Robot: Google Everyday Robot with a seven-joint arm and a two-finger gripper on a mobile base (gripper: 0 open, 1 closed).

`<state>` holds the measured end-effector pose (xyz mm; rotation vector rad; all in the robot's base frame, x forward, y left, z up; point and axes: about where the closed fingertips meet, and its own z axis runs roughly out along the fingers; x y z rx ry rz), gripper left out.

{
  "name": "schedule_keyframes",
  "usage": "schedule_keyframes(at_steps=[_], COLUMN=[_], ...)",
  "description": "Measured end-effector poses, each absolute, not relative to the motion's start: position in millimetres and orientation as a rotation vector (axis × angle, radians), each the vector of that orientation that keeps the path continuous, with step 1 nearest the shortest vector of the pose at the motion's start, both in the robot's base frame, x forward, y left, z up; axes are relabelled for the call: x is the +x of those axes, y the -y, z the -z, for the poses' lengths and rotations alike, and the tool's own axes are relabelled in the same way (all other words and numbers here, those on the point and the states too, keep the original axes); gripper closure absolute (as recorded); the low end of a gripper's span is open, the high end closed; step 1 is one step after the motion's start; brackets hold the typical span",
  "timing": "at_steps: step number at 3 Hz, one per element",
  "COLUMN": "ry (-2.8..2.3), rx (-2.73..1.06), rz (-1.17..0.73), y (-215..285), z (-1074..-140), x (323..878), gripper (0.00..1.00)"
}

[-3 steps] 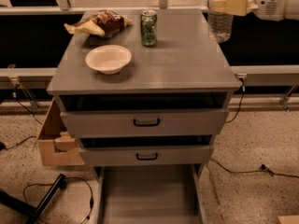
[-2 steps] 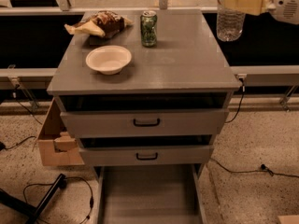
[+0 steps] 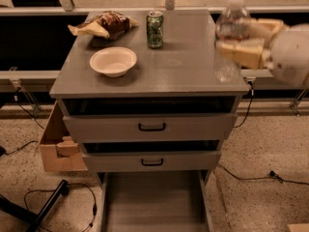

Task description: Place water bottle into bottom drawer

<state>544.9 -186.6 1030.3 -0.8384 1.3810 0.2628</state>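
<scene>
Your gripper [image 3: 241, 47] is clamped side-on around the middle of the water bottle [image 3: 231, 25], at the right edge of the desk [image 3: 183, 76], roughly midway along that edge. The bottle stands upright, cap up. Its base looks lifted off the top, though I can't be sure. I judge that the waist grip is there to keep it level for a straight descent.

From the left, a cardboard box [image 3: 55, 146] sits on the floor beside the desk's left side. A crumpled snack bag [image 3: 102, 25] lies at the back-left corner, and a white bowl [image 3: 113, 61] sits closer to the front-left. A green can [image 3: 155, 29] stands near the middle of the back edge. All are well apart from the bottle.

Under the front edge, the top drawer [image 3: 193, 127] and middle drawer [image 3: 188, 162] are slightly out. The bottom drawer [image 3: 154, 202] extends furthest, its tray open from above. It lies below and left of your gripper, so you'll likely need to clear the front edge before lowering.
</scene>
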Motion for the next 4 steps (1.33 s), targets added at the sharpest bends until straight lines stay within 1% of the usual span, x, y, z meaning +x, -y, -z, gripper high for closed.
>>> schedule_keyframes(at_steps=[1,2,3,4], ry=[-1.438,-1.519,-1.543,-1.543], rx=[-0.828,-0.752,-0.721,-0.721], rz=[-0.264,-0.263,-0.236,-0.236], y=[188.9,222.3,238.7,238.7], z=[-966.6,-909.6,-902.8,-902.8], x=[493.3,446.5,432.7,432.7], gripper=[1.0,1.0,1.0,1.0])
